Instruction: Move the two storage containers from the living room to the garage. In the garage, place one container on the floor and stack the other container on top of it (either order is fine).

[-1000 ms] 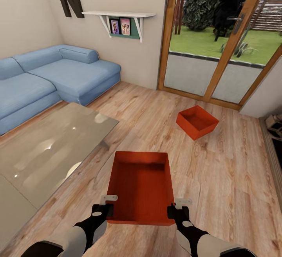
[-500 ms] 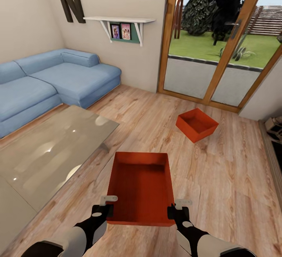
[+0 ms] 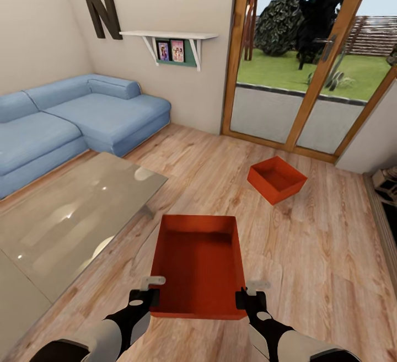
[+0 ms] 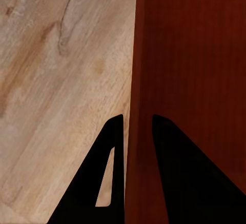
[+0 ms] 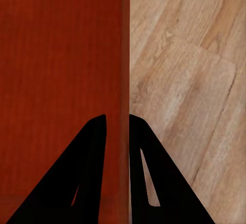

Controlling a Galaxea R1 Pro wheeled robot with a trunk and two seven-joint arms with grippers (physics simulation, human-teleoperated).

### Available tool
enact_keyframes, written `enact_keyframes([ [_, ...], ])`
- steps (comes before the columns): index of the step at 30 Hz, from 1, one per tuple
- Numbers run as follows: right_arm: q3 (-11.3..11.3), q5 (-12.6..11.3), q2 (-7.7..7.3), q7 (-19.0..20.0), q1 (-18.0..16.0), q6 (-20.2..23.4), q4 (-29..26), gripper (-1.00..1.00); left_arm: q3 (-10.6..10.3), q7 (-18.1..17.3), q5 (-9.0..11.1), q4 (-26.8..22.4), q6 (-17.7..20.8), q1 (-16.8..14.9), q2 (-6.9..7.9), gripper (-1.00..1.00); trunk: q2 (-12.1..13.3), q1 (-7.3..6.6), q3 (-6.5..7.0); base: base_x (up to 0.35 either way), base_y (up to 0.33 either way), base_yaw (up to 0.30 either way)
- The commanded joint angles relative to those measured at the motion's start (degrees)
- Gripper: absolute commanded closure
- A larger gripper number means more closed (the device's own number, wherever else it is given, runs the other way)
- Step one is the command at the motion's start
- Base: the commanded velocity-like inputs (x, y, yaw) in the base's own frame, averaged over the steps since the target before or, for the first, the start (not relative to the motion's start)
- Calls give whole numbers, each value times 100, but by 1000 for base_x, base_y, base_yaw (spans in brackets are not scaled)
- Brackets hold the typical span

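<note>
A living room is shown from the robot's head, with a light wood plank floor (image 3: 309, 251), a blue sofa (image 3: 71, 119), a glass coffee table (image 3: 66, 213) and wood-framed glass doors (image 3: 309, 75).

The nearer storage container (image 3: 198, 265), an open orange-red bin with straight walls, is held out in front of the robot above the plank floor, just beside the coffee table. The second storage container (image 3: 277, 179) is seen lying tilted on the floor farther off, near the glass doors, well apart from the first.

The bin is judged to be stiff and light, since thin rim grips appear enough to carry it. Its smooth walls may be slippery, so a hold on the two long side walls near the closest corners is judged best, one on each side for balance.

The left end effector (image 3: 145, 296) is pinched over the bin's left wall, one finger inside and one outside, as the left wrist view confirms (image 4: 137, 131). The right end effector (image 3: 251, 297) is likewise pinched over the right wall (image 5: 118, 126).
</note>
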Motion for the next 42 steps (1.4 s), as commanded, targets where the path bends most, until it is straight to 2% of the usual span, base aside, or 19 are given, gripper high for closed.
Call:
enact_keyframes([
  [1, -243, -74, 1, -23, -7, -100, -12, 100, 103, 119, 134, 28, -28, -3, 84, 100, -4, 1, 5, 0, 0, 0],
  [42, -243, -74, 1, -25, -8, -100, -12, 100, 103, 119, 144, 152, -28, 12, 76, 100, -4, 1, 385, 0, 0, 0],
])
